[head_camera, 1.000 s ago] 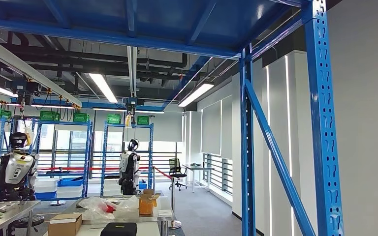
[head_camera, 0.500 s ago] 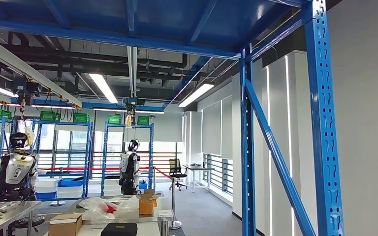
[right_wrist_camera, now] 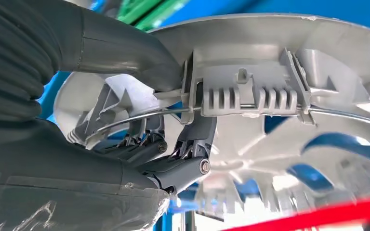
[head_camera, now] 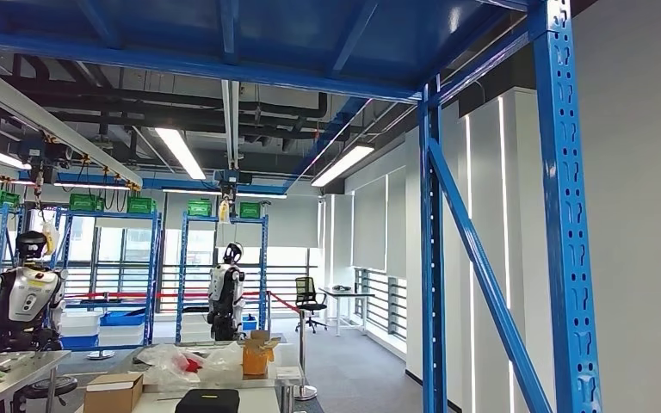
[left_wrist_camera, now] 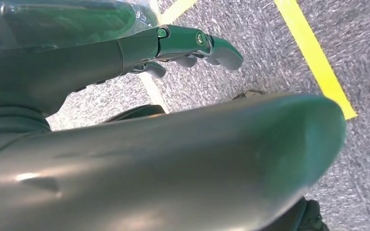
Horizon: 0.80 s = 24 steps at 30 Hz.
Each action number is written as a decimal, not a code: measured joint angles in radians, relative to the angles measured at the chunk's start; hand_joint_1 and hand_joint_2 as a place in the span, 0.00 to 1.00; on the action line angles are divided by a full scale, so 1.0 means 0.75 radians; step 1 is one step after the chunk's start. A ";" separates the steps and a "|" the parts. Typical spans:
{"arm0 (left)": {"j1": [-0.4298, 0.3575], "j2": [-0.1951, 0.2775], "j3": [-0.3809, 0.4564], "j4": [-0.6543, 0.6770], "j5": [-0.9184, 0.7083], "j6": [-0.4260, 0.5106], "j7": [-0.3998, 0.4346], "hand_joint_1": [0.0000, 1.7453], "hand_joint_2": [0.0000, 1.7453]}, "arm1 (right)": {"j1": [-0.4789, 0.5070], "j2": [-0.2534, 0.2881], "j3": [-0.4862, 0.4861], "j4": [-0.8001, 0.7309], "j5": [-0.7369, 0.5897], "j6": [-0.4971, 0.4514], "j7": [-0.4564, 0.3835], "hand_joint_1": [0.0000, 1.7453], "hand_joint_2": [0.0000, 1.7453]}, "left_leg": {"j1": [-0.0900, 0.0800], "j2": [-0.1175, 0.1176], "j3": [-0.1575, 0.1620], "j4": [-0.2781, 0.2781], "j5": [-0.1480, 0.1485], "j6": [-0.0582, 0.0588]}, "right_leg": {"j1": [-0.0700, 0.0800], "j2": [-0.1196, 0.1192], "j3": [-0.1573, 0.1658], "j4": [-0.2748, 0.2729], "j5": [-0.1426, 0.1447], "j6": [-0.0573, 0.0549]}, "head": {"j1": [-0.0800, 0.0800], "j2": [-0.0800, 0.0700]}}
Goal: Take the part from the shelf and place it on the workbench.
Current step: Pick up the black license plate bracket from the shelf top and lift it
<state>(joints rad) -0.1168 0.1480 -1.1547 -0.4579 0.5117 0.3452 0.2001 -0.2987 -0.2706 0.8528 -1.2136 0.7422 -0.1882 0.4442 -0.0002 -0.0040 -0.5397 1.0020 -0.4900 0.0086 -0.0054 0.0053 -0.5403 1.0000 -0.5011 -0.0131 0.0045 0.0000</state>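
The part (right_wrist_camera: pixel 279 62) is a silver plastic wheel cover with ribs, clips and a wire ring on its inner side. In the right wrist view my right hand (right_wrist_camera: pixel 173 168) grips it at the rim, the thick thumb (right_wrist_camera: pixel 120 48) on one face and the darker fingers (right_wrist_camera: pixel 192 139) curled against the other. Blue shelf metal and a red edge show behind it. In the left wrist view my left hand (left_wrist_camera: pixel 173 43) hangs over grey floor with its fingers stretched out and nothing in them.
Blue shelf uprights (head_camera: pixel 564 215) and a diagonal brace (head_camera: pixel 482 267) stand close on the right in the head view. Tables with boxes and bags (head_camera: pixel 112 391) sit low at the left. Two other humanoid robots (head_camera: pixel 26 297) (head_camera: pixel 224 292) stand farther back. Yellow tape lines (left_wrist_camera: pixel 313 57) cross the floor.
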 joint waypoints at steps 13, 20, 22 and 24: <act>0.021 -0.006 -0.001 -0.001 0.034 0.040 -0.105 0.00 0.00 | 0.221 -0.003 -0.162 -0.439 -0.148 -0.377 -0.276 1.00 1.00 | 0.000 0.000 -0.001 0.000 0.000 0.000 | 0.000 0.000 -0.001 0.000 0.000 0.000 | 0.000 0.000; 0.017 -0.015 -0.002 -0.001 0.012 0.067 -0.166 0.00 0.00 | 0.307 -0.002 -0.201 -0.661 -0.330 -0.516 -0.456 1.00 1.00 | 0.000 0.000 -0.001 0.000 0.000 0.000 | 0.000 0.001 -0.002 0.000 0.000 -0.001 | 0.000 0.000; 0.015 -0.018 -0.002 -0.001 0.005 0.075 -0.180 0.00 0.00 | 0.323 -0.003 -0.204 -0.713 -0.404 -0.532 -0.508 1.00 1.00 | 0.000 0.000 -0.001 0.000 0.000 0.000 | 0.000 0.001 -0.002 0.000 0.000 -0.001 | 0.000 0.000; 0.013 -0.021 -0.003 -0.001 -0.004 0.081 -0.190 0.00 0.00 | 0.338 -0.003 -0.205 -0.768 -0.504 -0.546 -0.586 1.00 1.00 | 0.000 0.000 -0.001 0.000 0.000 0.000 | 0.000 0.000 -0.002 0.000 -0.001 -0.001 | 0.001 0.000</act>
<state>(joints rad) -0.1074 0.1322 -1.1566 -0.4584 0.5084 0.4057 0.0576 -0.0452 -0.2725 0.6992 -1.7898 0.3643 -0.5976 0.0050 -0.0001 -0.0038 -0.5406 1.0018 -0.4902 0.0085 -0.0054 0.0054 -0.5416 1.0001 -0.5016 -0.0139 0.0049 0.0000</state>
